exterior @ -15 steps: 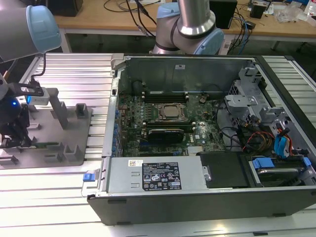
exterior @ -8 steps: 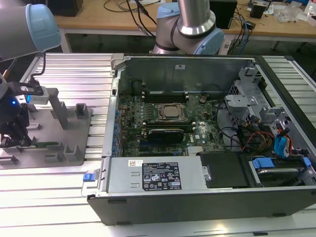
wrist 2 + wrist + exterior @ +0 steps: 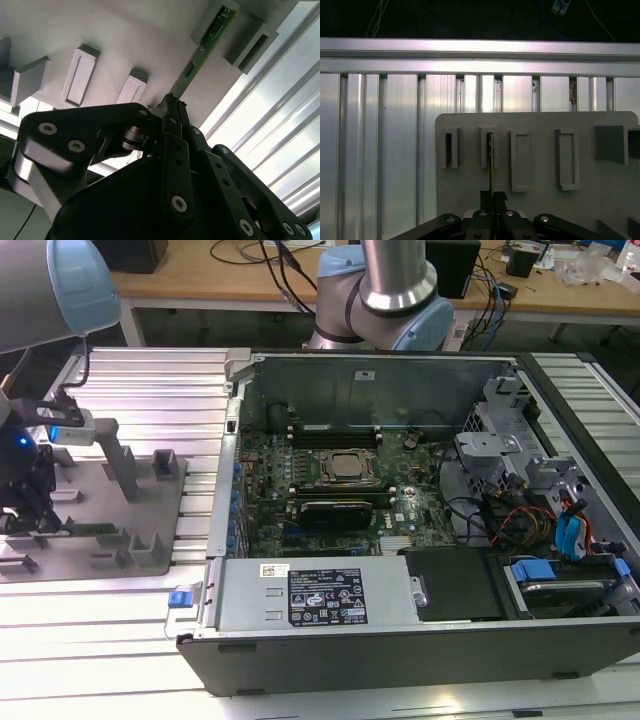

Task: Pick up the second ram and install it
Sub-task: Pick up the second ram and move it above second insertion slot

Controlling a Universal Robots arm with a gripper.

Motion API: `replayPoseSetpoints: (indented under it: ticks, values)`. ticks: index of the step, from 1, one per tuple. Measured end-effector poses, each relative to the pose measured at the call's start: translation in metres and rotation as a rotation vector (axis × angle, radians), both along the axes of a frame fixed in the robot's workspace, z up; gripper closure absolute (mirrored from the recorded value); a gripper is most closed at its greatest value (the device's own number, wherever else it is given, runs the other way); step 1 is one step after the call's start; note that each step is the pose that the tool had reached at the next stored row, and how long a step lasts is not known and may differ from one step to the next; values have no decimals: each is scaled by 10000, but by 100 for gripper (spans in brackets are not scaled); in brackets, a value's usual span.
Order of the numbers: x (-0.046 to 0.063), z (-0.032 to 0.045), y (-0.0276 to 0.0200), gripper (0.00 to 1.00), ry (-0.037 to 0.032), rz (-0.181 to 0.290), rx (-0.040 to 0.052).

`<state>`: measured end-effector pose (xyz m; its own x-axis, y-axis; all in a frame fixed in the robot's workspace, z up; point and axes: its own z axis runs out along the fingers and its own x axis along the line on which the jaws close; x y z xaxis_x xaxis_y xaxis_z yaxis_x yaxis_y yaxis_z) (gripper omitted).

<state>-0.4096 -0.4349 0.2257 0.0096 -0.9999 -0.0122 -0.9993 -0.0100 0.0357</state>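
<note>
1 ram (image 3: 202,49) gripped between 2 fingers (image 3: 173,127).

Hard glare is thrown off the ribbed table (image 3: 110,640) in the exterior view; the gripper (image 3: 172,105) is silhouetted by backlight in the second wrist view.

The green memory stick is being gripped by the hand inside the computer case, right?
Not quite. The hand does grip the green memory stick, but at the gray holder outside the computer case, as the exterior view shows on its left.
</note>
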Motion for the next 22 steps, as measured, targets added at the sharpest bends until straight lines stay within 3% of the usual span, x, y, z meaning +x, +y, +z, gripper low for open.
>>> replayPoseSetpoints:
  ticks: [8, 12, 19, 22]
  values:
    - [0, 198, 0, 91, 0, 0, 0]
    - [0, 344, 0, 91, 1, 0, 0]
    - [0, 486, 0, 91, 0, 0, 0]
    - [0, 593, 1, 91, 0, 1, 0]
